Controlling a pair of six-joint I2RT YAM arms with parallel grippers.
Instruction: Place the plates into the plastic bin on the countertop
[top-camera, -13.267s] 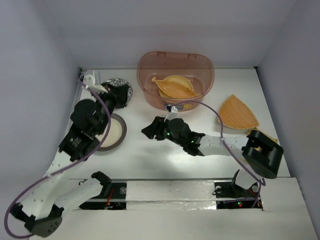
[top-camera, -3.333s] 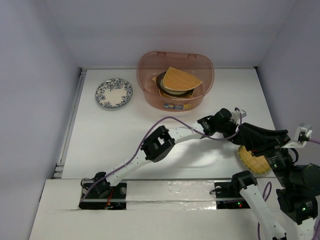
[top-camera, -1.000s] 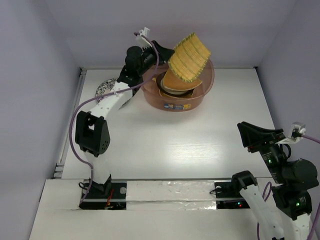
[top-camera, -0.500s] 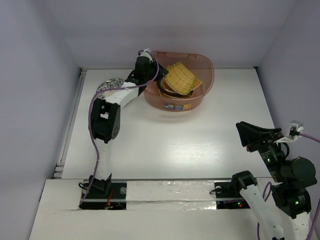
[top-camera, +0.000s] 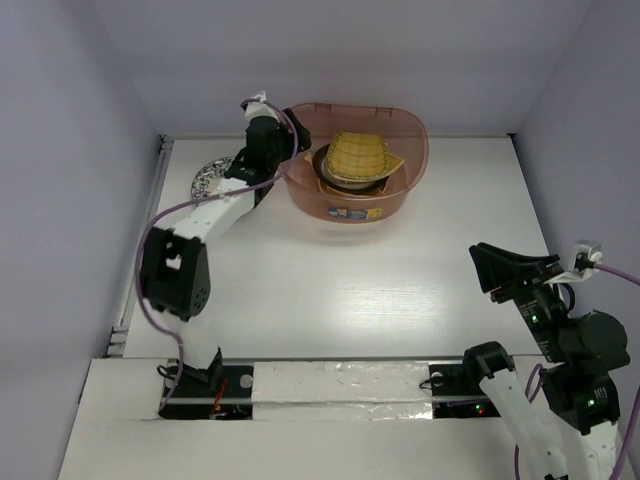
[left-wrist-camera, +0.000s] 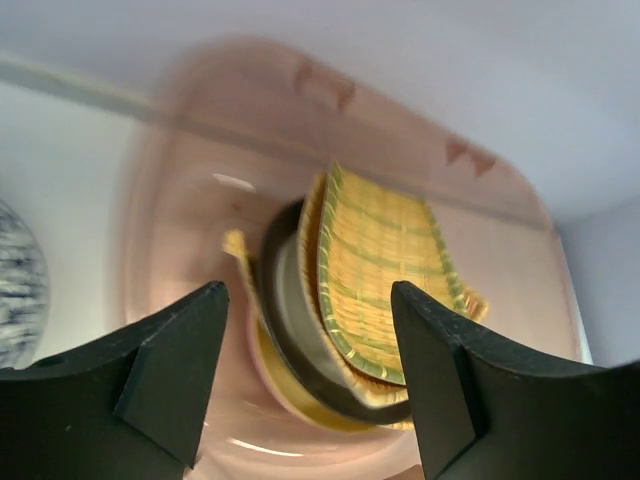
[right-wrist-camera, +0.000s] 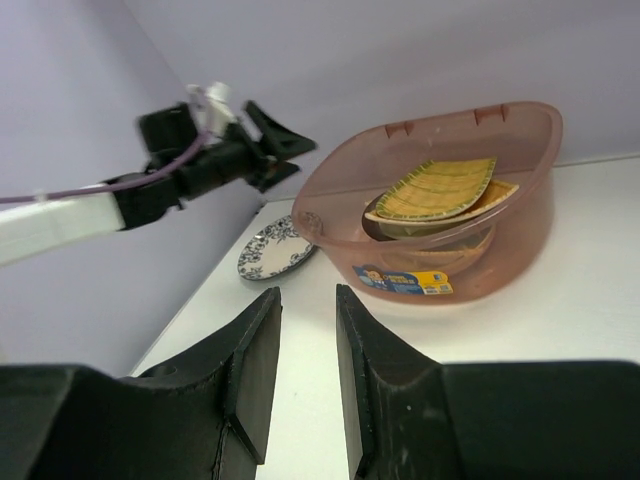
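The plastic bin (top-camera: 352, 195) stands at the back of the countertop (top-camera: 350, 290) and holds a stack of plates. Topmost is a ribbed orange-tan fan-shaped plate (top-camera: 357, 155) (left-wrist-camera: 385, 265), resting tilted on a dark-rimmed plate (left-wrist-camera: 300, 335), with a yellow plate (left-wrist-camera: 290, 405) beneath. My left gripper (top-camera: 290, 148) (left-wrist-camera: 310, 400) hovers at the bin's left rim, open and empty. A white plate with a dark floral rim (top-camera: 207, 178) (right-wrist-camera: 270, 250) lies left of the bin, partly under the left arm. My right gripper (top-camera: 500, 265) (right-wrist-camera: 305, 335) hangs open and empty, raised at the near right.
Pale walls close in the countertop on the left, back and right. The left arm (top-camera: 200, 215) stretches from its base across the left side towards the bin. The bin carries a small label (right-wrist-camera: 415, 278) on its front.
The left gripper has opened and let go of the fan-shaped plate, which now lies on the stack in the bin. The gripper has drawn back left to the rim. The right arm has risen and moved away to the near right.
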